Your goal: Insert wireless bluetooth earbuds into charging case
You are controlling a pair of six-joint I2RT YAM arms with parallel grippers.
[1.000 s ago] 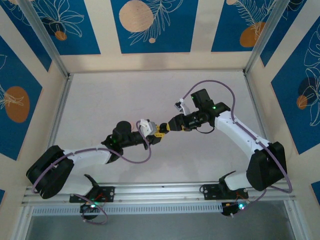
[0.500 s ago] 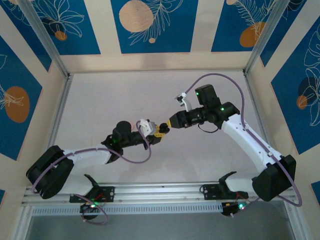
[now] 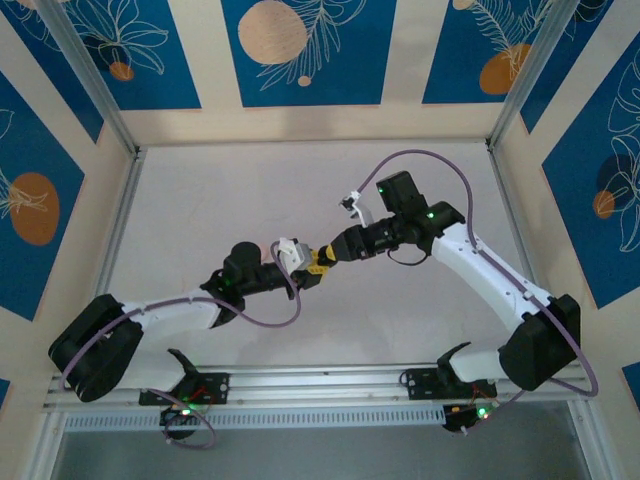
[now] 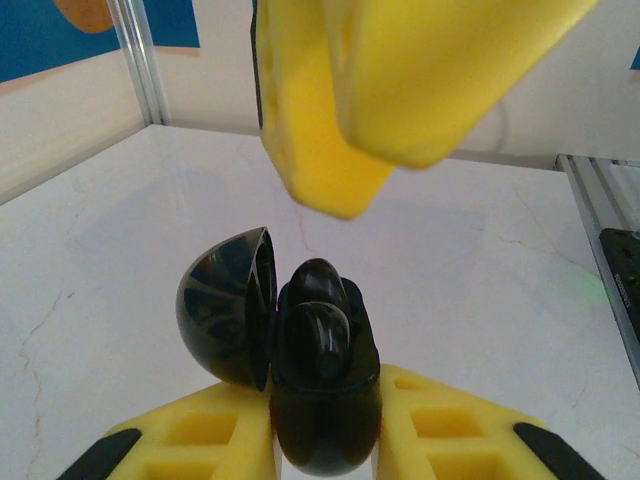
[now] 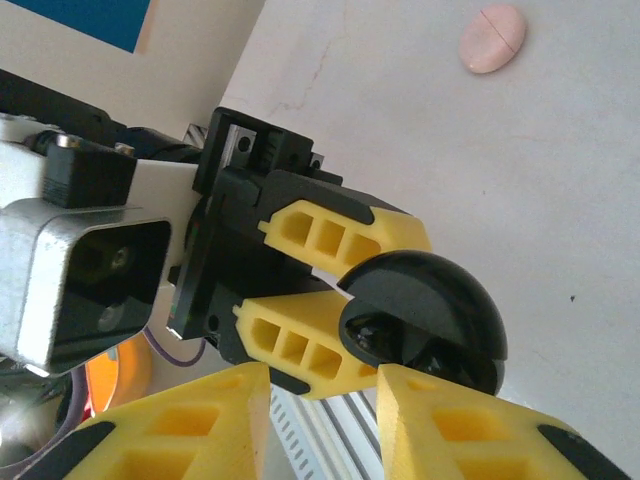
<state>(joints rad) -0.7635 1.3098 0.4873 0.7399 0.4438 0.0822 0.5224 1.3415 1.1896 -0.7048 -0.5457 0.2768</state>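
Left gripper (image 4: 325, 440) clenched on the open black case (image 4: 225, 310), glossy earbud (image 4: 315, 335) seated between its fingers. Right gripper (image 5: 325, 372) hovers close, parted, empty. Light, slick, hard: pinch the sides.

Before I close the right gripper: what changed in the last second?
The right gripper backed away to the right, then came back in up to the open black charging case. The left gripper stayed put, clamped on that case.
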